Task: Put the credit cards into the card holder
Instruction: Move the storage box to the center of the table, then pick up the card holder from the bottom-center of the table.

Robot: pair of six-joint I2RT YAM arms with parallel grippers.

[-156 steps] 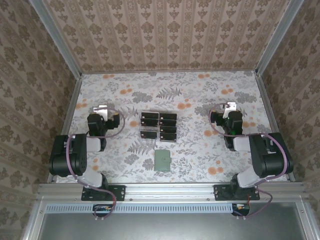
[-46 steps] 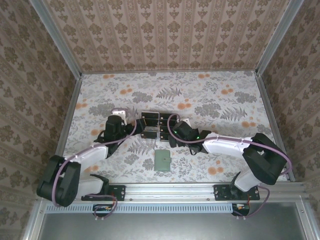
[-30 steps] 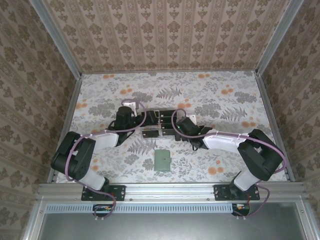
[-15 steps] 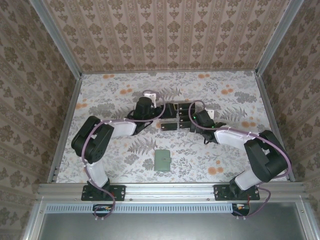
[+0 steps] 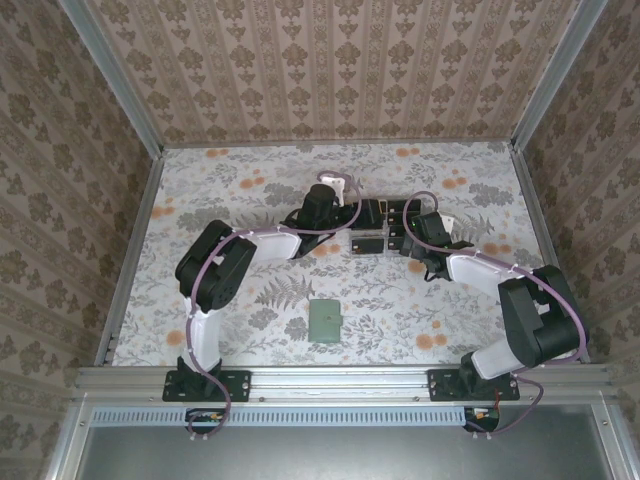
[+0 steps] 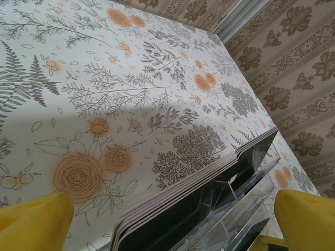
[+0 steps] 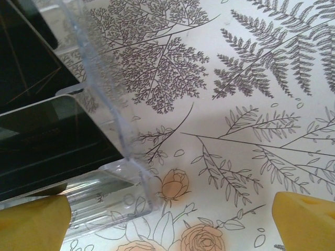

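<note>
Overhead lies the card holder (image 5: 325,322); close up, seemingly stacked credit cards (image 7: 47,130).

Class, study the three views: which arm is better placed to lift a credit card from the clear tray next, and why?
Left, probably: the clear tray and credit cards sit centred within the open left gripper. The open right gripper has the tray off to one side.

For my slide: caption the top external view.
Left tool and right tool flank tray of credit cards; card holder lies apart.
</note>
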